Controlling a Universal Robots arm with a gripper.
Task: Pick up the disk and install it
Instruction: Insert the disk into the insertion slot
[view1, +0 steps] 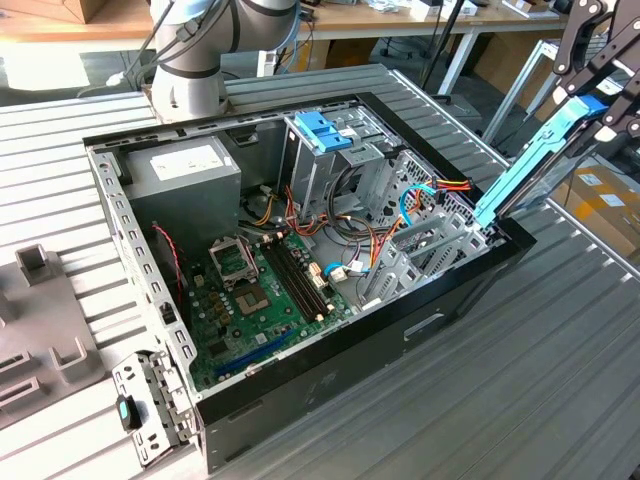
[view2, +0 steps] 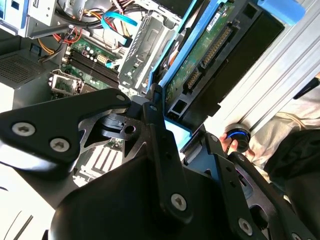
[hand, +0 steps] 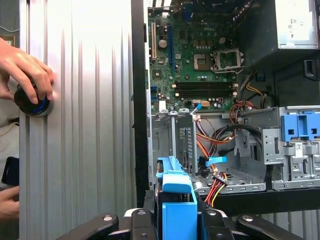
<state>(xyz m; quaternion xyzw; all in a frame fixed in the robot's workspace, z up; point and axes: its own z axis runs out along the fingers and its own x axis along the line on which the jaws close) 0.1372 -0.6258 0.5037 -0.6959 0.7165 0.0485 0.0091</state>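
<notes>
**tinkerer_01:** So where's the disk (view1: 525, 170) right now?

**benchrat:** It's up off the worktop (view1: 500, 380), at the exterior view's right. It's tilted, with its low end at the right rim of the open computer case (view1: 330, 385). I can't tell if it touches the rim or just hangs over it. The gripper (view1: 597, 108) has it by the high end, jaws clamped on the disk across its blue rails.

**tinkerer_01:** How do you reckon it handles?

**benchrat:** I'd say stiff and dense for its size, so no flex, but it won't like knocks. The second wrist view shows the green circuit board (view2: 200, 65) bare on its underside, so I'd keep anything hard off that face. The plastic rails and side edges look like the sane place to grab. They're probably a bit slick, so the grip wants to be square.

**tinkerer_01:** And the head count?

**benchrat:** One disk, one gripper and one case. Inside the case there's one motherboard (view1: 255, 300), one grey power supply box (view1: 185, 170) and one blue handle (view1: 322, 130) on top of the drive cage. In the first wrist view there's also a person's hand (hand: 27, 70) resting on one round knob (hand: 32, 104) out on the worktop.
</notes>
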